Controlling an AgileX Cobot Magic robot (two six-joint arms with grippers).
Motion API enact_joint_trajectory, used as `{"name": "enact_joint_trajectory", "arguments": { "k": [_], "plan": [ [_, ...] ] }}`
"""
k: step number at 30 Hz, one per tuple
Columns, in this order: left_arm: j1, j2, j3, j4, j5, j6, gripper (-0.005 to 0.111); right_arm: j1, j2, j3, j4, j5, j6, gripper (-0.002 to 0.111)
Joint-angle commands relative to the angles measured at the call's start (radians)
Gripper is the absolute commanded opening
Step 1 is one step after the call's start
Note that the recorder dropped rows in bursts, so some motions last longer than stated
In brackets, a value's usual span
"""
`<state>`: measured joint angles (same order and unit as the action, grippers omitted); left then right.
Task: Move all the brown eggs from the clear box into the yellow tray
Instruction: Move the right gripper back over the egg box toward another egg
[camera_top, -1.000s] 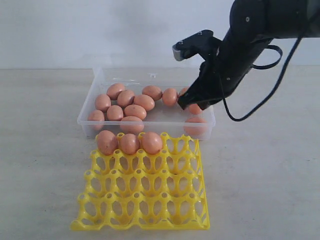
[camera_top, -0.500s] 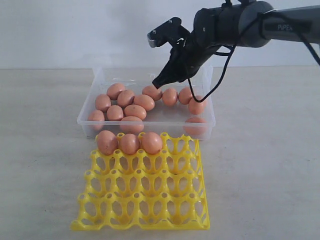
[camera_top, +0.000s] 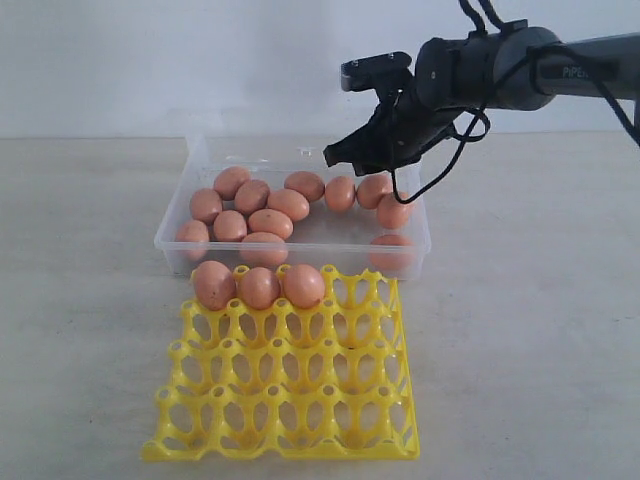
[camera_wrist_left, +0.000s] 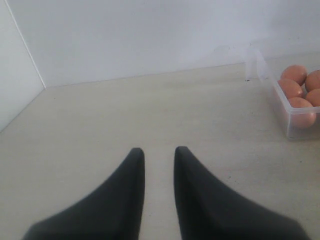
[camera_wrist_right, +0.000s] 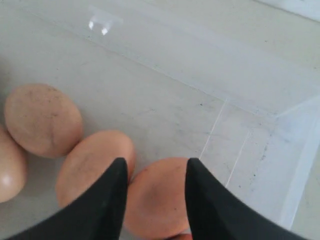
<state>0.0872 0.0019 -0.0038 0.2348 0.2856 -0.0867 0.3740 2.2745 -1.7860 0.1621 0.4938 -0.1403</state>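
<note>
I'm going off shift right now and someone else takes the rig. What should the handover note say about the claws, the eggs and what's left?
Left claw: open, empty, over bare table, off to one side of the clear box.
Right claw: open, empty, hovering over the box's far right part, fingers still above the brown eggs, not around any.
Done: three eggs sit in the yellow tray, in the row nearest the box.
Left: about thirteen eggs lie in the box; every other cup is unfilled.
</note>
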Motion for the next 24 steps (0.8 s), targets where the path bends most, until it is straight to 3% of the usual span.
{"name": "enact_joint_trajectory", "arguments": {
  "k": [1,9,20,24],
  "plan": [
    [0.002,-0.002,0.004,-0.002,0.0,-0.002,0.022,-0.006,-0.005,-0.008,0.048,0.006,0.011,0.042],
    [0.002,-0.002,0.004,-0.002,0.0,-0.002,0.022,-0.008,0.012,-0.01,0.053,0.004,0.111,0.042],
    [0.002,-0.002,0.004,-0.002,0.0,-0.002,0.022,-0.008,0.021,-0.01,-0.018,-0.056,0.106,0.042],
    [0.002,-0.002,0.004,-0.002,0.0,-0.002,0.022,-0.008,0.021,-0.01,-0.015,0.004,0.113,0.042]
  ]
}}
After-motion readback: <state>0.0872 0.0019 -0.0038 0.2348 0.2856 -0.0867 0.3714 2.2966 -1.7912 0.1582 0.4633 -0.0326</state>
